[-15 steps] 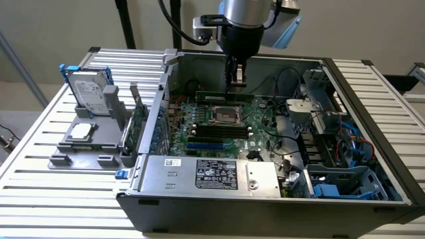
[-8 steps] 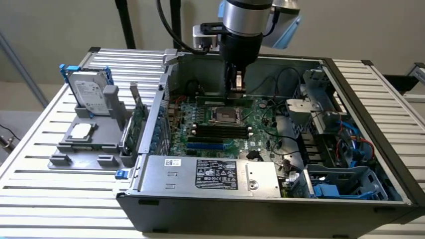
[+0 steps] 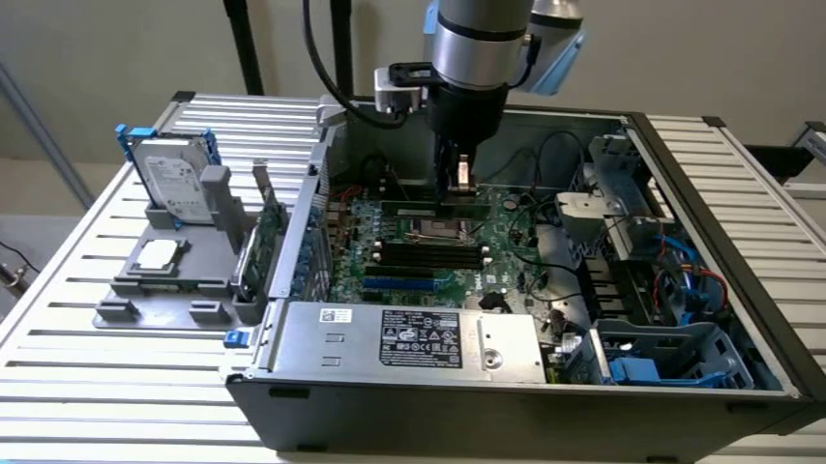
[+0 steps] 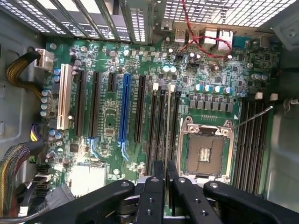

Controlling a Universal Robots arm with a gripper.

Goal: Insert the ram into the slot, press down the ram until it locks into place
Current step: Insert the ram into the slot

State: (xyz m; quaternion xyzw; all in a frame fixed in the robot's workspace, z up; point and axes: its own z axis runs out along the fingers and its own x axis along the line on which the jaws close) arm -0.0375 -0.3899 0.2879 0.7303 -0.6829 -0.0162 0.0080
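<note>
My tool [image 4: 166,186] is clamping the ram [image 4: 167,126] on edge, holding it over the slot [image 4: 161,133] at twelve o'clock from the processor socket [image 3: 430,230] in the exterior view. I am risking a jam if it is tilting off the slot's line.

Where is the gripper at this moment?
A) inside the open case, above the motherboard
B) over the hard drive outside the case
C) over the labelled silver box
A: the gripper hangs inside the case above the motherboard, fingers shut on the ram.
</note>
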